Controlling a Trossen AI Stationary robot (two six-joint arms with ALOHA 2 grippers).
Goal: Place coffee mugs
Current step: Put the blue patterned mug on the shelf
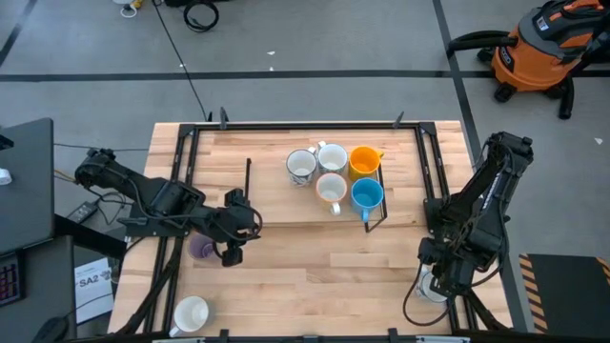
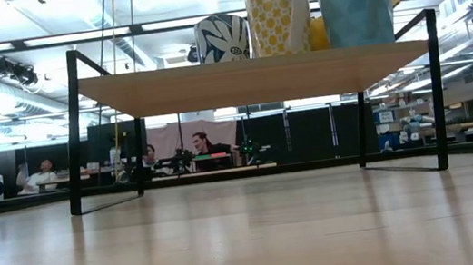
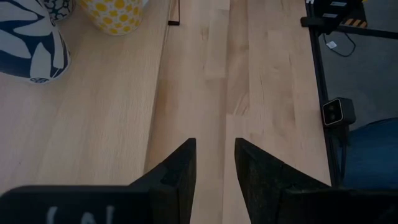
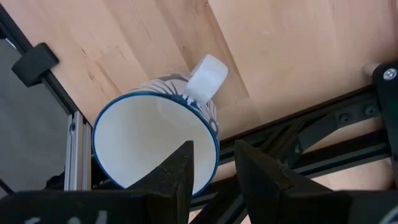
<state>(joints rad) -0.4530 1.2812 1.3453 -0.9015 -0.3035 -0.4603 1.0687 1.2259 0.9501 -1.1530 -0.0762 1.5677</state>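
Observation:
Five coffee mugs stand on a raised wooden shelf [image 1: 276, 195]: a blue-and-white patterned one [image 1: 301, 166], a white one [image 1: 332, 156], an orange-yellow one [image 1: 364, 160], a cream one [image 1: 331, 189] and a bright blue one [image 1: 367, 195]. A purple mug [image 1: 201, 249] stands on the table right beside my left gripper [image 1: 232, 255], which is narrowly open over bare wood [image 3: 215, 149]. A white mug [image 1: 191, 312] stands near the table's near left corner. My right gripper [image 1: 434, 281] is at the near right corner, over a blue-rimmed white mug [image 4: 155, 143]. My right gripper [image 4: 214, 152] comes from above, pointing down, at the mug's rim [image 4: 211, 168] on the side near the handle [image 4: 208, 74]. One finger [image 4: 180, 171] is above the inside of the mug and the other [image 4: 252, 171] above the outside. The mug stands upright on the table's corner.
The shelf stands on black metal legs [image 2: 72, 136] with open room beneath it. Black frame rails [image 4: 292, 143] run along the table's edges close to the right mug. Bare wood lies between the two grippers. People sit in the room behind the table [image 2: 206, 146].

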